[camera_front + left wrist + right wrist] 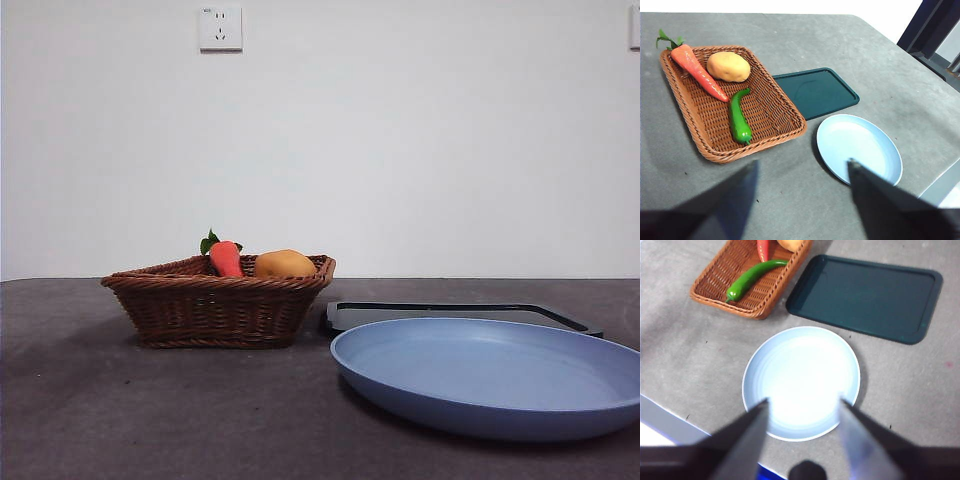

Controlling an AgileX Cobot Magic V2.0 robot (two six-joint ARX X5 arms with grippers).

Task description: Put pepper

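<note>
One pepper [738,117] lies basketed, beyond left gripper [802,172].

A plain white wall [400,140] fills the background behind the table, evenly lit and bare except for a white power socket [220,28] mounted high up; a second white fitting (only its edge shows) sits at the upper right corner [635,25]. The table [80,400] has a dark grey, matte, slightly speckled top — it meets the wall in a straight level line. From the left wrist view, the table's far corner is rounded, and beyond it stands a dark blue-black frame [927,25] against a bright background. The light is soft and diffuse — shadows on the tabletop are faint.
</note>
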